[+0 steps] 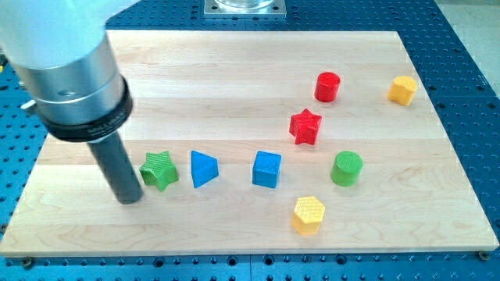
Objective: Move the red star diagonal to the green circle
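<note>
The red star (305, 126) lies right of the board's middle. The green circle (346, 168) sits below and to the right of it, a small gap apart. My tip (130, 200) rests on the board at the view's left, just left of a green star (159, 170), far from the red star.
A blue triangle (204, 168) and a blue cube (266, 169) lie in a row with the green star. A yellow hexagon (308, 215) sits below the green circle. A red cylinder (328, 87) and a yellow heart (402, 90) lie at the upper right. The wooden board (234, 70) sits on a blue perforated table.
</note>
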`<state>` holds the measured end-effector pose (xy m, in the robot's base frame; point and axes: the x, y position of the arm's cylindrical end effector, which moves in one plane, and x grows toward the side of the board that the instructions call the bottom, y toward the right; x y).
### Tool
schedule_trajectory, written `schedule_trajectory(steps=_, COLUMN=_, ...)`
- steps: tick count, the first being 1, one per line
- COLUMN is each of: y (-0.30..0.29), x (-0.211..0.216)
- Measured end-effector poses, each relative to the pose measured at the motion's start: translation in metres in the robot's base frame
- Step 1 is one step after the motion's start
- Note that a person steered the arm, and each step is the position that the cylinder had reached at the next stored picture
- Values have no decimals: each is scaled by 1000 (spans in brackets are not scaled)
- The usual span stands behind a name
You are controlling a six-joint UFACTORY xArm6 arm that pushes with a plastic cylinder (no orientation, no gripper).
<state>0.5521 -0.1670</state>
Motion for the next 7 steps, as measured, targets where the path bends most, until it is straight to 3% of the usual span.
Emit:
schedule_trajectory(steps=1, y=-34, x=-5)
schedule_trajectory(steps=4, y=-39, x=-88)
schedule_trajectory(steps=5, y=-23, x=-112)
schedule_trajectory(steps=7, y=62, x=-143)
